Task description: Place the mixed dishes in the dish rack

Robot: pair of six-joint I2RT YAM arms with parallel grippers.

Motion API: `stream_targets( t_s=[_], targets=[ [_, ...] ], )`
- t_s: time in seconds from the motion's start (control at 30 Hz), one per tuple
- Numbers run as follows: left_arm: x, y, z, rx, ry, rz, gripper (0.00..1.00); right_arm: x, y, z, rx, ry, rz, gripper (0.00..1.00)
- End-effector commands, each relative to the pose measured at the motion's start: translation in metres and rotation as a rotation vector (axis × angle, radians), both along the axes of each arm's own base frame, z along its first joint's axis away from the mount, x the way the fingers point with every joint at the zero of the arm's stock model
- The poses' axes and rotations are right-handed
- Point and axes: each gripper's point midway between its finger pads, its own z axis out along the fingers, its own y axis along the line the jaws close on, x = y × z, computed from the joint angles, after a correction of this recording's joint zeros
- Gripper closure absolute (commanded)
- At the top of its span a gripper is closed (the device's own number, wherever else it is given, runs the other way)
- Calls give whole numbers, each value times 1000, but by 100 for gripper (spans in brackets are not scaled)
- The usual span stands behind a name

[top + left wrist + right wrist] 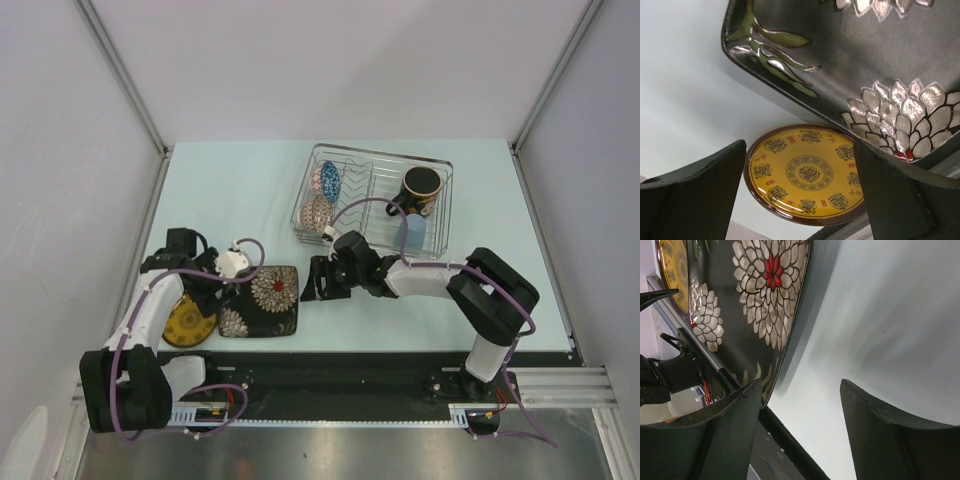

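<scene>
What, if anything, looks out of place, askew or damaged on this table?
Nothing looks spilled or broken. One oddity: the black square floral plate lies tight against the yellow patterned plate, and in the left wrist view its edge seems to overlap the yellow rim.

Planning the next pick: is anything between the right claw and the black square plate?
Nothing visible. The right claw is open just off the nearest edge of the black square plate, with only bare table between them. The left claw is on the plate's far side, over the yellow plate.
</scene>
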Motion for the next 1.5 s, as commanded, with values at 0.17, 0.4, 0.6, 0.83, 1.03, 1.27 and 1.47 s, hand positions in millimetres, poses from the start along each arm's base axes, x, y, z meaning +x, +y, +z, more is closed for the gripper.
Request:
stream_targets(
  t_s=[0.17, 0.4, 0.6, 0.83, 1.03, 1.27, 1.47],
  targets=[
    [18, 4, 0, 30, -91, -76, 7, 0, 24, -2, 69, -45, 48, 34],
    [9, 7, -20, 47, -37, -99, 8, -7, 35, -14, 73, -27, 68, 36],
    [10, 6, -25, 44, -48, -105, 6, -5, 39, -15, 75, -33, 69, 37],
    [17, -19, -20, -10, -60, -129, 6, -3, 43, -12, 88, -35, 62, 37],
    [22, -54, -18, -61, -64, -162, 6, 1, 47, -10, 101, -39, 61, 39],
    [23, -55, -18, -41, -68, -170, 6, 0, 46, -16, 82, -31, 58, 47],
    [20, -56, -19, -54, -76, -163, 6, -1, 48, -21, 87, -9, 60, 81]
  ],
)
